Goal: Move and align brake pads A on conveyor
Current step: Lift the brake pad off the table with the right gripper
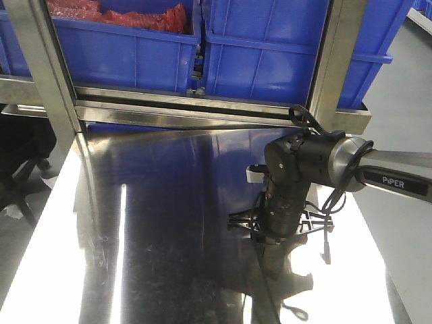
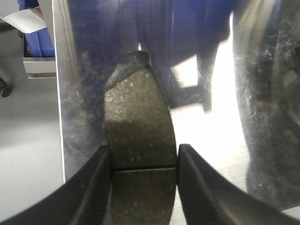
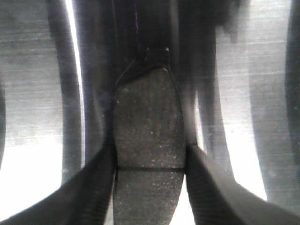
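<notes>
In the left wrist view a dark grey brake pad with a centre groove runs lengthwise away from the camera. My left gripper is shut on it, and both fingers press its long edges at the groove. The right wrist view shows the same hold: my right gripper is shut on another brake pad at its groove. Shiny steel lies under both pads. From the front, my right arm points down at the steel conveyor. The left arm does not show there. The conveyor is the shiny steel under the pads.
Blue bins stand on a steel frame at the back, one holding red parts. Steel posts rise at the conveyor's far corners. The conveyor's left edge drops to a grey floor beside the left pad.
</notes>
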